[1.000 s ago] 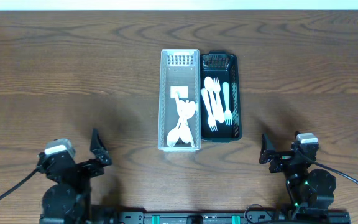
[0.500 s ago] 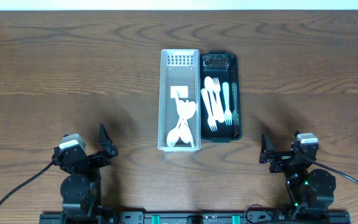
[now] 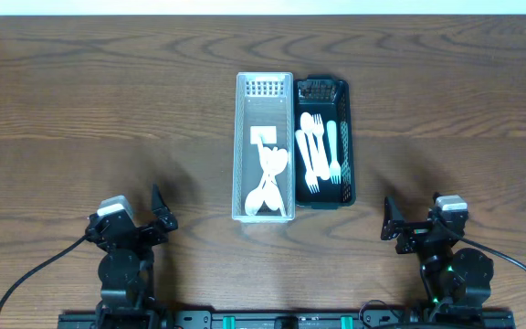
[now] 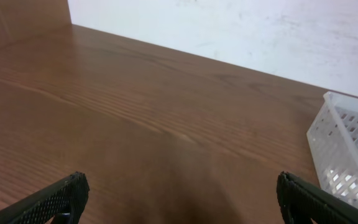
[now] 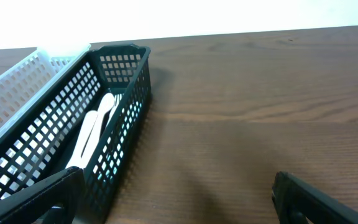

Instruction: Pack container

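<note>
Bottom of the overhead frame: left gripper [image 3: 161,215] and right gripper [image 3: 391,219] both have fingers spread wide and hold nothing, well apart from the load. At centre of frame is the white basket [image 3: 239,155] w/ spoons [image 3: 268,187]. It seems to touch the black basket [image 3: 349,137] w/ forks [image 3: 318,155], at its right in the frame. The pieces look like thin plastic, so prob. light, stiff and a bit slippery; best to pinch across a handle. Baskets are prob. light, rigid mesh; take them at a rim. Vs. 1 s ago, the left gripper has shifted rightward in the frame; right gripper and baskets are the same.
</note>
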`<move>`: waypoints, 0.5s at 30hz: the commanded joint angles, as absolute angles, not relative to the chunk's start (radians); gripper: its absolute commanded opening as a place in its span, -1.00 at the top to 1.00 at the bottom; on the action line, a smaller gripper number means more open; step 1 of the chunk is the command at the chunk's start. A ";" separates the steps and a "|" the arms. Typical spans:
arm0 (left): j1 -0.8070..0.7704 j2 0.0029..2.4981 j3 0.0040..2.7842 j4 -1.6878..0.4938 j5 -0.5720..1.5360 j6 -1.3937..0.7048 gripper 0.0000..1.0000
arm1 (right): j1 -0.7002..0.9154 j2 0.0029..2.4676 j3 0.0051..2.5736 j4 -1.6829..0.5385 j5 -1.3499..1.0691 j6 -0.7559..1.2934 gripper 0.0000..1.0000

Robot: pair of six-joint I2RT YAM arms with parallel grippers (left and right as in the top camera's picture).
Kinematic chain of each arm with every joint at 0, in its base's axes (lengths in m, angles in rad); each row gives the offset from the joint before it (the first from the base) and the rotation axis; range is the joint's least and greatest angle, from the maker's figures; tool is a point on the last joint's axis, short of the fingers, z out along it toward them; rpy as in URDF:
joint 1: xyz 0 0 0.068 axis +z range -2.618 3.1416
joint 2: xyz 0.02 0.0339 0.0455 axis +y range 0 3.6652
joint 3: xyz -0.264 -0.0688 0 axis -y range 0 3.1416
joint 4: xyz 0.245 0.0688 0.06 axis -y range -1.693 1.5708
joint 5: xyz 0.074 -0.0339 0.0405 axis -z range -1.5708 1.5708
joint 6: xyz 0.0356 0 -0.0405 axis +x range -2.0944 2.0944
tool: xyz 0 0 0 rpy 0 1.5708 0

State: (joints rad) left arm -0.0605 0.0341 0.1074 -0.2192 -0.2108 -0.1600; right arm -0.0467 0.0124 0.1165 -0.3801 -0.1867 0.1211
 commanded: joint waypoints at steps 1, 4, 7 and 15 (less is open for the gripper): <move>-0.051 0.022 0.094 -0.199 -0.222 -0.154 -0.96 | -0.039 0.006 0.113 -0.379 -0.191 0.111 -0.98; -0.047 0.019 0.062 -0.169 -0.222 -0.155 -0.96 | -0.039 0.006 0.113 -0.379 -0.191 0.111 -0.99; -0.047 0.006 0.040 -0.129 -0.222 -0.155 -0.96 | -0.039 0.006 0.113 -0.379 -0.191 0.111 -0.99; -0.047 0.002 0.034 -0.117 -0.222 -0.155 -0.96 | -0.039 0.006 0.113 -0.379 -0.191 0.111 -0.98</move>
State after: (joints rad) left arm -0.0532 0.0128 0.0666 -0.1146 -0.2104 -0.1600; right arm -0.0467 0.0124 0.1165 -0.3801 -0.1871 0.1211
